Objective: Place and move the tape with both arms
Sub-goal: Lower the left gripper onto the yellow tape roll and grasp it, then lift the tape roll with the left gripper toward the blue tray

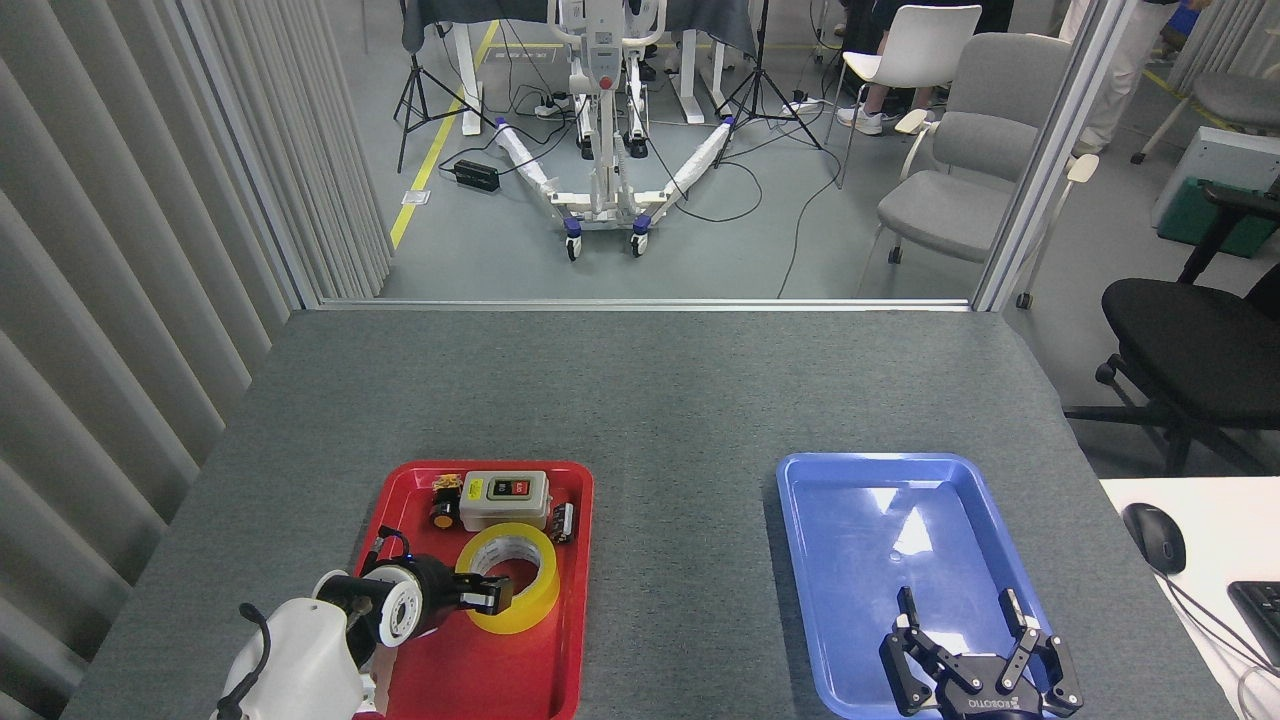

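The tape [520, 585], a yellow roll with a white printed core, lies flat in the red tray [570, 640]. My left gripper [488, 596] comes in low from the left. One dark fingertip [495, 592] sits inside the roll's hole at its near-left wall. The other fingers are hidden by the gripper body and the roll, so its grip is unclear. My right gripper [975, 625] hovers open over the near end of the blue tray [800, 560], with nothing between its fingers.
In the red tray behind the tape stand a grey switch box [505, 500], small dark and orange parts [445, 505] and a connector [563, 522]. A mouse [1158, 537] and a keyboard [1262, 605] lie on a white desk at right.
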